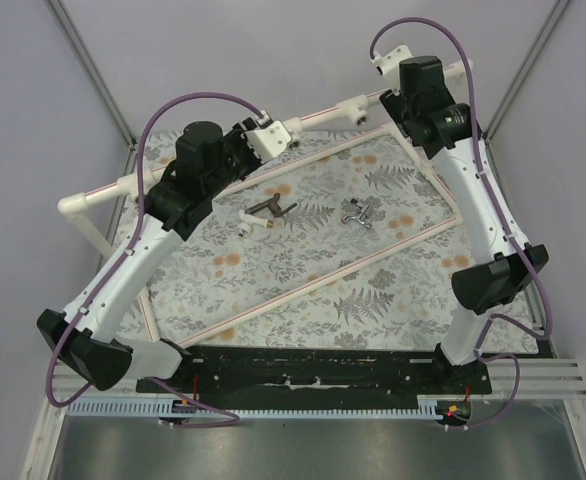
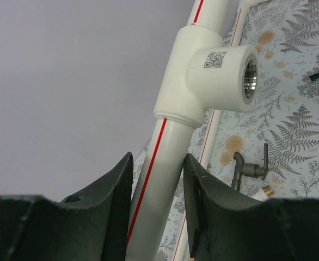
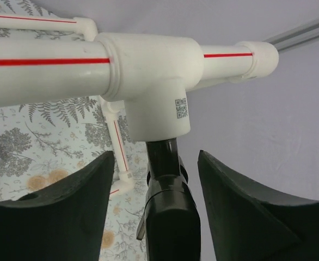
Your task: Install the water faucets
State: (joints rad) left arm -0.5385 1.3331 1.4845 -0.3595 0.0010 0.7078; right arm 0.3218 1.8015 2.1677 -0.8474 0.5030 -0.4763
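A dark faucet (image 3: 170,206) stands screwed into the downward socket of a white pipe tee (image 3: 154,81). My right gripper (image 3: 156,153) is open, with one finger on each side of this faucet and a gap on both sides. My left gripper (image 2: 158,157) is shut on the white pipe (image 2: 159,179) with the red stripe, just below another tee whose threaded socket (image 2: 250,76) holds nothing. A shorter dark faucet, a white faucet with a brass end and a shiny silver faucet (image 1: 361,215) lie loose on the mat. From above, my left gripper (image 1: 258,140) and right gripper (image 1: 388,95) are both at the frame's back rail.
The white pipe frame (image 1: 323,113) runs along the back and around a floral mat (image 1: 323,290). A thinner white rail (image 1: 333,275) crosses the mat in front of the loose faucets. Grey walls close in the back and both sides.
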